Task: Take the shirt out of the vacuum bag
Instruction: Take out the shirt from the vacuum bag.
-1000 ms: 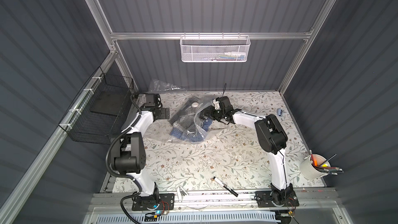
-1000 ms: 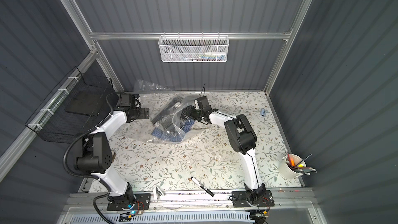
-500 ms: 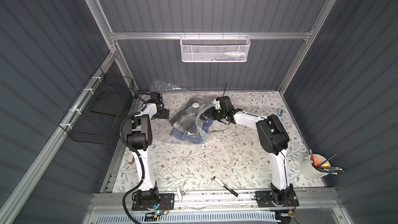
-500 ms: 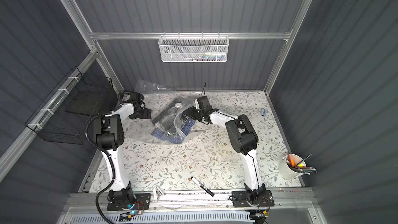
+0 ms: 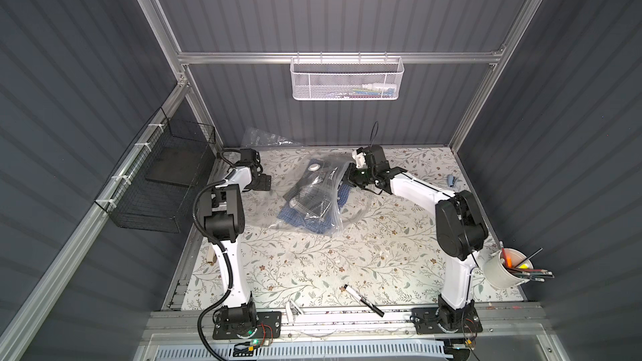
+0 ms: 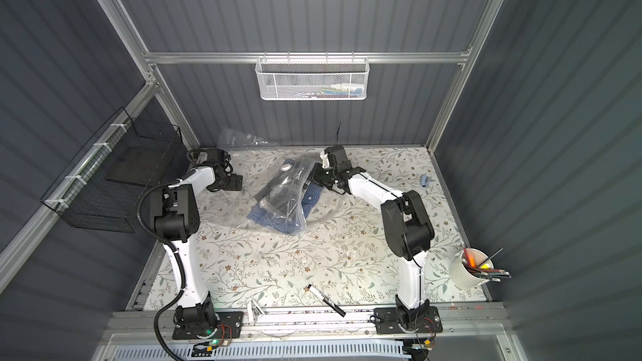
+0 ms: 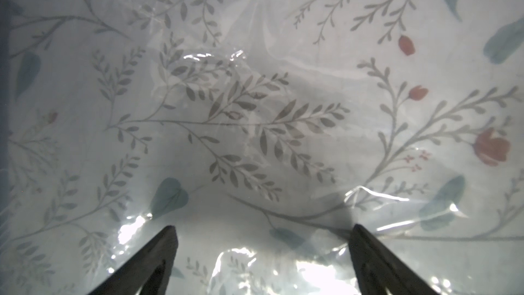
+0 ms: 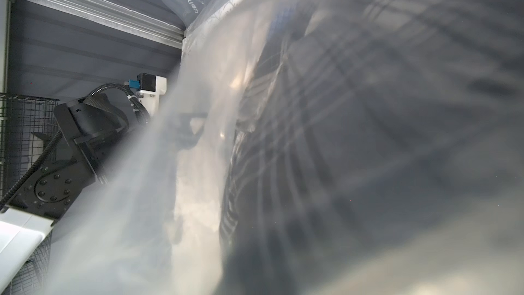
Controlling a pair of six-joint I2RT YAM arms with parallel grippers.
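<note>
The vacuum bag (image 5: 324, 217), clear plastic with a round white valve cap (image 5: 313, 167), lies crumpled at the back of the table in both top views. Inside it is the shirt (image 5: 305, 204), blue and dark plaid, also in a top view (image 6: 278, 203) and blurred through the film in the right wrist view (image 8: 354, 137). My right gripper (image 5: 349, 178) is shut on the bag's raised right edge; its jaws are hidden behind plastic in its wrist view. My left gripper (image 5: 264, 182) is open, with nothing between its fingers (image 7: 158, 251). It is down at the flat clear plastic (image 7: 255, 95) at the bag's left side.
A second clear bag with grey lettering (image 5: 267, 138) leans on the back wall. A black wire basket (image 5: 166, 175) hangs on the left, a white mesh basket (image 5: 347, 78) on the back rail. A marker (image 5: 363, 300) and a white cup of pens (image 5: 503, 270) sit near the front.
The left gripper has moved down to the plastic by the bag's left side. The right gripper has kept its hold, with the bag shifting slightly.
</note>
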